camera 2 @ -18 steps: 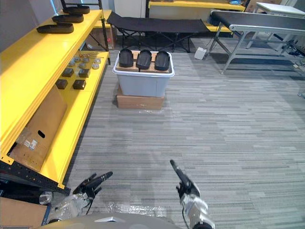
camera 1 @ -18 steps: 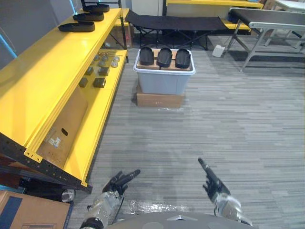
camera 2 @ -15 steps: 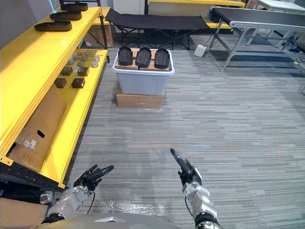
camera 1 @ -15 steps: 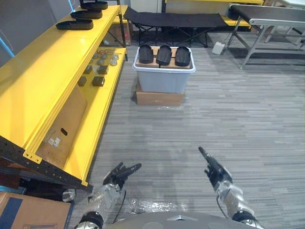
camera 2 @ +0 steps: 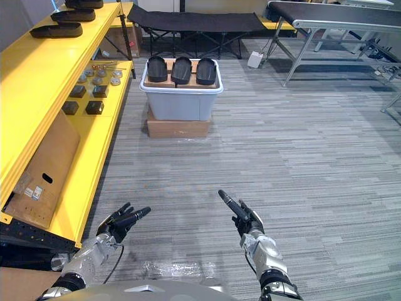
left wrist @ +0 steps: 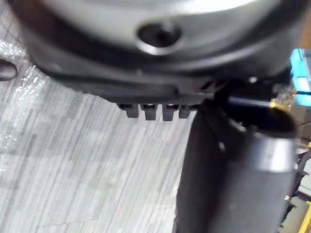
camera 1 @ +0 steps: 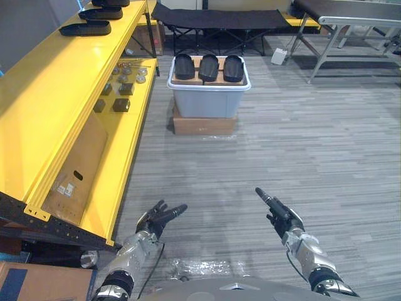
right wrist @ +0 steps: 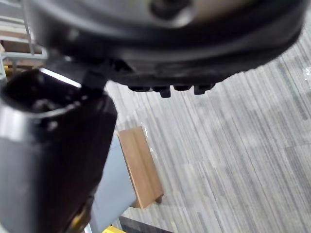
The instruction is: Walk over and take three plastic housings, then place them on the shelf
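Three black plastic housings point(camera 1: 208, 67) lie side by side on a board across a grey bin point(camera 1: 207, 100), far ahead on the floor. Several more black housings point(camera 1: 86, 28) rest on the top of the yellow shelf point(camera 1: 50, 94) at the far left. My left hand point(camera 1: 160, 217) hangs low over the carpet with straight fingers and holds nothing. Beside it at the same height my right hand point(camera 1: 277, 212) is open too, fingers pointing forward. Both are well short of the bin.
The grey bin stands on a cardboard box point(camera 1: 204, 125). Small dark and metal parts point(camera 1: 121, 105) and a leaning cardboard sheet point(camera 1: 78, 172) sit on the lower shelf level. A black cot point(camera 1: 219, 19) and a metal-legged table point(camera 1: 344, 25) stand at the back.
The camera has shifted forward and tilted, so the bin and shelf sit higher in view. Both hands have risen slightly and stay open.
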Controlling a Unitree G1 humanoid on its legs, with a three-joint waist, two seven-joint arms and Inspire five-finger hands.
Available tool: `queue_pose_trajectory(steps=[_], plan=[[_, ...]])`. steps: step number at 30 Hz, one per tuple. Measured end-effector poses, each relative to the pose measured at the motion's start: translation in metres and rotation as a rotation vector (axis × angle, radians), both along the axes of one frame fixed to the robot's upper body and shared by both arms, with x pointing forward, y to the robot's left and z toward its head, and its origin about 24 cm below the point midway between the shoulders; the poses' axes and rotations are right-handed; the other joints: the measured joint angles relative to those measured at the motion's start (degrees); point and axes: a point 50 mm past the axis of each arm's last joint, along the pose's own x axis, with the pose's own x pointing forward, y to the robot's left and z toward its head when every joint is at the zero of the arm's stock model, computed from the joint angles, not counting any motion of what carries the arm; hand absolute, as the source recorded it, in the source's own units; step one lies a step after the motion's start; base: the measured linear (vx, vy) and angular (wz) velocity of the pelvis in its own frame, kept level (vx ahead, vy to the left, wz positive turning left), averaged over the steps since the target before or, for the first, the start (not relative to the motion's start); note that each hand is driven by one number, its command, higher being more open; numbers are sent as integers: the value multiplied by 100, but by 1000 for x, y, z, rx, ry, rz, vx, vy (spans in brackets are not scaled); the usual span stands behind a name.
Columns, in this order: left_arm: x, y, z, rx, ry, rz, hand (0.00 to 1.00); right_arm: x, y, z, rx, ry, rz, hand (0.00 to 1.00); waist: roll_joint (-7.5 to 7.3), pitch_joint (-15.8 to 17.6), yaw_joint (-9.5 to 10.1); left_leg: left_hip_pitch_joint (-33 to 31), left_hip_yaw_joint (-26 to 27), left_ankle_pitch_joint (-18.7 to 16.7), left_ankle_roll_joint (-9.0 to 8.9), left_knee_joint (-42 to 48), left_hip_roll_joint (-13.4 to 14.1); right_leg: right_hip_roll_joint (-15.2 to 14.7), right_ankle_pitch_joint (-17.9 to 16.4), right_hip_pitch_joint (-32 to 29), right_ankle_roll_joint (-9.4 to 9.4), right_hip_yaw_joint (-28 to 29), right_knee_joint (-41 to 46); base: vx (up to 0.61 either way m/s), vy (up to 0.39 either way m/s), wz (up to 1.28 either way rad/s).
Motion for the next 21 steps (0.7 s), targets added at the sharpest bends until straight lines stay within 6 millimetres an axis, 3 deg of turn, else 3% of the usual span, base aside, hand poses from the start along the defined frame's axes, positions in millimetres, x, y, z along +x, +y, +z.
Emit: queue_pose_trajectory(steps=[7,11,17,21], plan=[[-11,-6,2,-10,-45,16,100,-23,-6,-6,10,13,-90,100,117,30,-7,-150,-138,220,243,-161,-46,6,-20,-164,-13,-78,-65,-118,-10,7],[-24,-10,-3,-22,-21,24,100,-37,-6,-10,27,28,-122,100,130,50,-7,-202,-195,239,222,-187,-38,-1,-46,-203,-41,-109,-70,-103,17,6],[-34,-7,-6,-20,-3,30,100,-42,4,-14,56,36,-129,100,96,41,-4,-312,-207,266,228,-184,-40,12,12,-294,8,-99,-97,-27,13,3],[-28,-7,1,-19,-44,20,100,-39,4,-13,48,27,-134,100,82,64,17,-346,-220,245,256,-164,-61,-100,-145,-481,-14,-96,305,46,26,1]])
